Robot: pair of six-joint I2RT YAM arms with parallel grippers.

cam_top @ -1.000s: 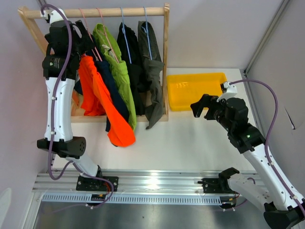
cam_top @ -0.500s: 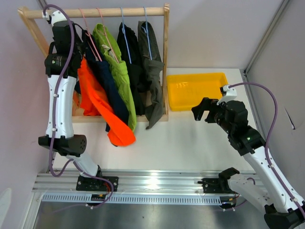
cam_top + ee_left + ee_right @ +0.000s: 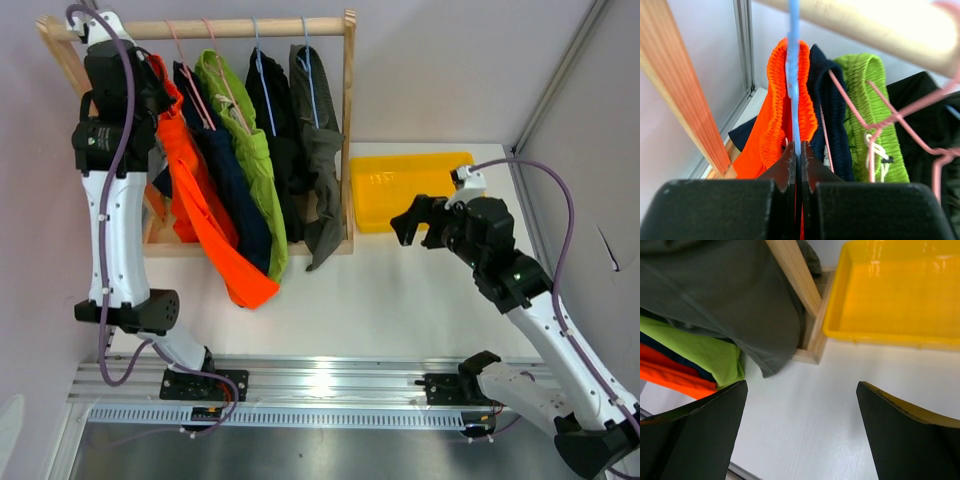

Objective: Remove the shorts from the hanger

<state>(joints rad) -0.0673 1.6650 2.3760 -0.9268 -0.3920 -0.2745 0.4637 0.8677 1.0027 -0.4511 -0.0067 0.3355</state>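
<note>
We see left arm (image 3: 118, 220) reared upright at far-left corner, left gripper (image 3: 796, 150) pinched tight on blue hanger (image 3: 792, 75) bearing orange shorts (image 3: 772, 115), under wooden rail (image 3: 880, 25). Right gripper (image 3: 800, 410) splayed wide, empty, near yellow tray (image 3: 900, 290).

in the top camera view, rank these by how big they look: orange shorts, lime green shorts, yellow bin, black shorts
1. orange shorts, clearly the largest patch.
2. lime green shorts and yellow bin: about alike, too close to rank.
3. black shorts, smallest, since only a strip shows between their neighbours.
</note>
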